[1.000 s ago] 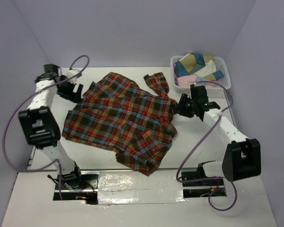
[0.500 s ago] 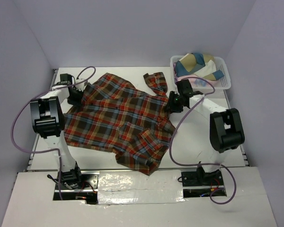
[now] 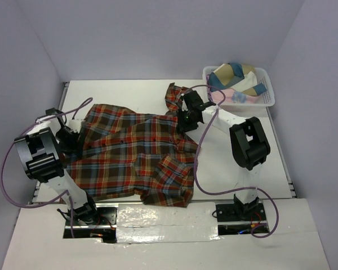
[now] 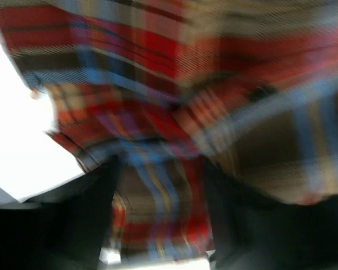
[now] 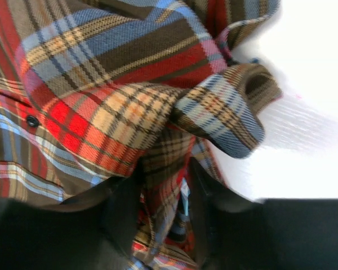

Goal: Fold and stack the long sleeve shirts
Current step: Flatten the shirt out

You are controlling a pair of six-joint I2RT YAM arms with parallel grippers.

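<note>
The plaid long sleeve shirt (image 3: 135, 152), red-orange, brown and blue, lies spread front-up on the white table (image 3: 124, 93), its hem at the left. My left gripper (image 3: 69, 139) is at the shirt's left edge, and its blurred wrist view shows plaid cloth (image 4: 158, 112) between its fingers (image 4: 79, 225). My right gripper (image 3: 186, 120) is at the shirt's right shoulder, partly open around a bunched fold of plaid (image 5: 158, 157). A sleeve (image 3: 173, 94) lies crumpled just behind it.
A white slotted basket (image 3: 267, 84) at the back right holds several folded cloths (image 3: 234, 76). The lilac walls close in the table on three sides. Both arm bases (image 3: 84, 214) stand at the near edge.
Both grippers closed in on the shirt's sides and pulled it toward the near left. The shirt now lies squarer to the front edge, with the right sleeve bunched up behind.
</note>
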